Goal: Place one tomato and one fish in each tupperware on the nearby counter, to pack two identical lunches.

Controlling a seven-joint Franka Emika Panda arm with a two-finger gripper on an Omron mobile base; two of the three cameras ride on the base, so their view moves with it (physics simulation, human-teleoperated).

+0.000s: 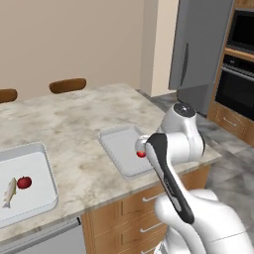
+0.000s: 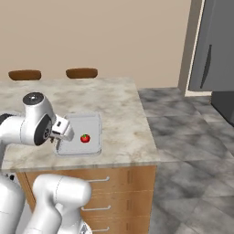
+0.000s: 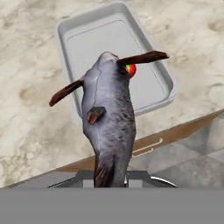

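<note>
Over tupperware (image 3: 162, 83), fish (image 3: 109, 118) in hand (image 3: 110, 177)

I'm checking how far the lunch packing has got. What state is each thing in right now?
Gripper: shut on the fish.
Held fish: in the air over the near tupperware.
Near tupperware: holds one tomato, no fish yet.
Far tupperware: holds one tomato and one fish, side by side.
Counter drawers: closed.
</note>
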